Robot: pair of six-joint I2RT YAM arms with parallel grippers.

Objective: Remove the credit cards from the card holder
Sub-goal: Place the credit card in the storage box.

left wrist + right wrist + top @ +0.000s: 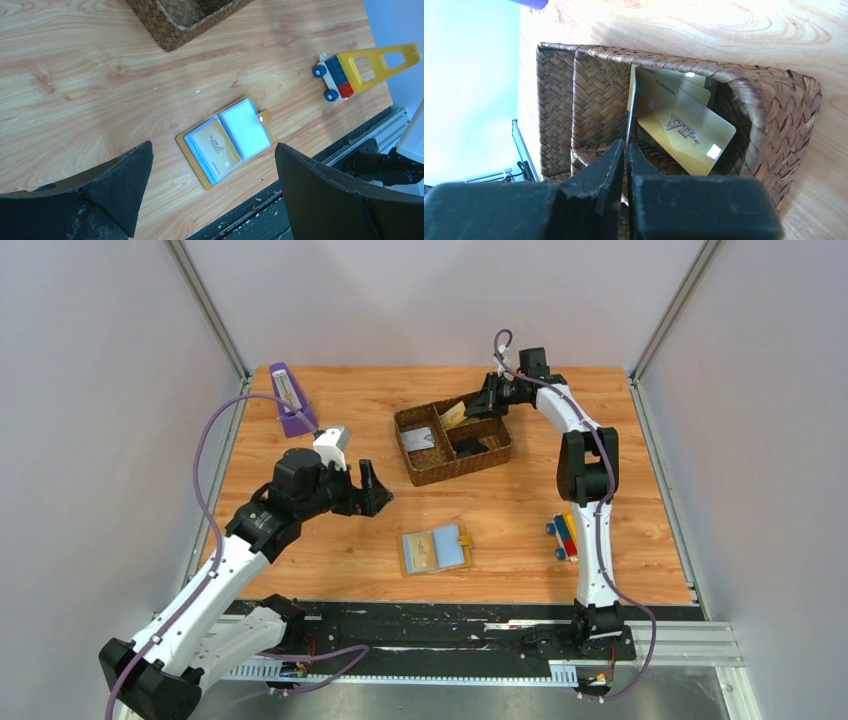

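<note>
Top external: found card holder (436, 550) open, near-right of released left end effector (372, 494), long axis left-right. Noted right end effector (486, 400) farther off, clamped on card (631, 107).

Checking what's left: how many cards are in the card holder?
1: a gold card in the card holder, pocket farthest from the tab; more may hide beneath it.
</note>
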